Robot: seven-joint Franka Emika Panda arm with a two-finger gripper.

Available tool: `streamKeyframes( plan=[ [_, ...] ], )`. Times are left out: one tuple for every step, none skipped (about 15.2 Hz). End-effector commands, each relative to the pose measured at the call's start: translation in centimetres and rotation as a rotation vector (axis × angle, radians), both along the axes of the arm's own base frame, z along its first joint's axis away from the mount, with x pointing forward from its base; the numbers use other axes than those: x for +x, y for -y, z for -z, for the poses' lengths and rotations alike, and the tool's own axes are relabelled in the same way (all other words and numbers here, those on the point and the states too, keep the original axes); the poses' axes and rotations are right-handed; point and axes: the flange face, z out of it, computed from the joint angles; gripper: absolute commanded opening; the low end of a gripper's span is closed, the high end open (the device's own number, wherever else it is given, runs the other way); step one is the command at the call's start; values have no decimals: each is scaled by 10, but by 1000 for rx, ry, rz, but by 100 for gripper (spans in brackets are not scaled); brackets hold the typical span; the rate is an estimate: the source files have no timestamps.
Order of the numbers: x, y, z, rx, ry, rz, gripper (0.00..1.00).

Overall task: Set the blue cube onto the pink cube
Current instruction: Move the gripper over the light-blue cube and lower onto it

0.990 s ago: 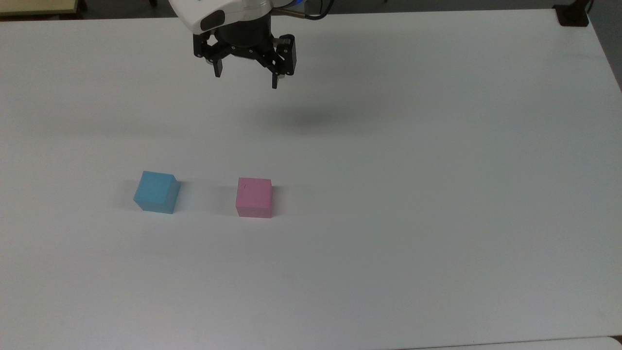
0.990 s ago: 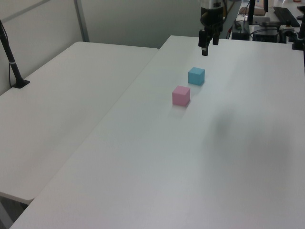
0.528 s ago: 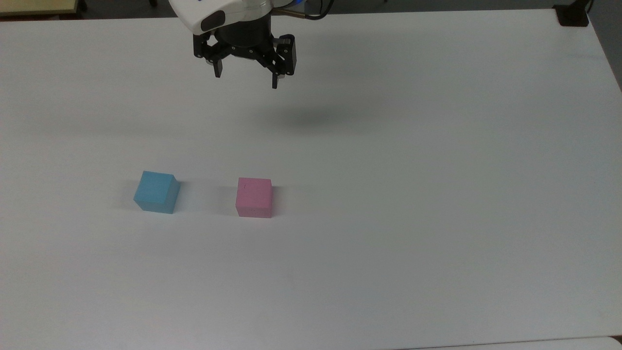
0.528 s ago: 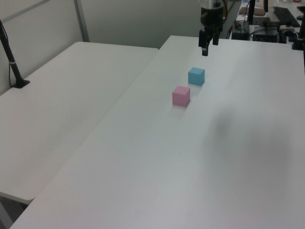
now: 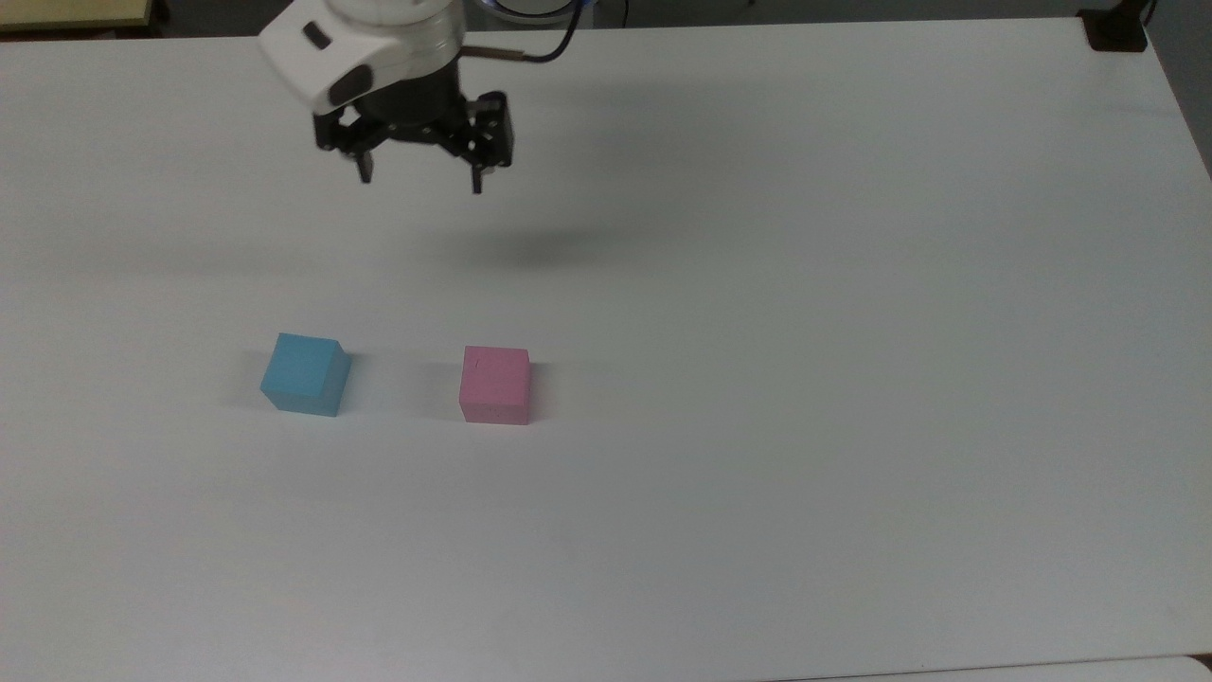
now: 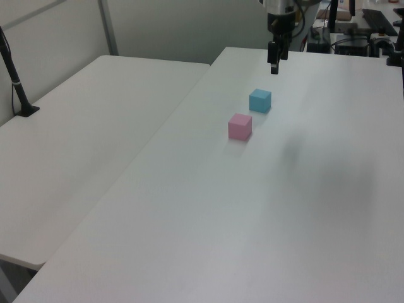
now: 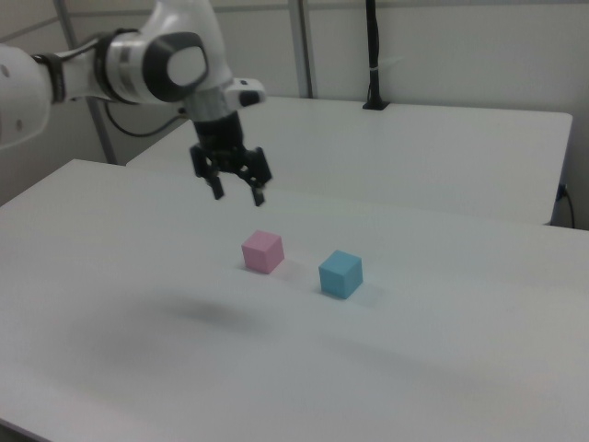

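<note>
The blue cube (image 5: 305,373) rests on the white table (image 5: 757,379), in the top view's left half. The pink cube (image 5: 495,384) sits to its right in the top view, a short gap apart. Both cubes also appear in the left view, blue cube (image 6: 259,100) and pink cube (image 6: 240,126), and in the right view, blue cube (image 7: 340,273) and pink cube (image 7: 263,250). My gripper (image 5: 420,184) hangs open and empty above the table, beyond the two cubes in the top view. The gripper (image 7: 238,194) points downward, well above the cubes, in the right view, as does the gripper (image 6: 274,67) in the left view.
A second white table (image 6: 82,139) adjoins on the left view's left, with a black post (image 6: 16,82) on it. A black post base (image 5: 1115,28) stands at the top view's upper right corner. Equipment (image 6: 363,28) crowds the far edge in the left view.
My gripper has shifted toward the top view's left and slightly lower in the frame, nearer the blue cube's side. The fingers stay open. Both cubes have not moved.
</note>
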Motion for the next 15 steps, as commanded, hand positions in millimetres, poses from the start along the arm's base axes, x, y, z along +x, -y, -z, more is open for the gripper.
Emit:
streamKeyframes(
  plan=[
    [21,53,39,6,36,9,100],
    [27,67,55,-2,44,23,100],
    [33,81,73,-5,48,42,100],
    [40,92,83,-10,66,55,100],
    [45,102,97,-12,69,68,100],
    [48,112,111,-13,70,81,100],
    [53,118,122,-21,78,83,100],
    [57,123,134,-27,86,85,100],
    [60,127,143,-30,106,92,100],
    [63,131,151,-34,125,103,100],
    [67,131,159,-34,142,115,100],
    [69,133,167,-35,155,136,100],
    [72,132,175,-33,166,155,100],
    [74,130,179,-39,176,165,100],
    [75,130,185,-54,179,166,100]
  ],
)
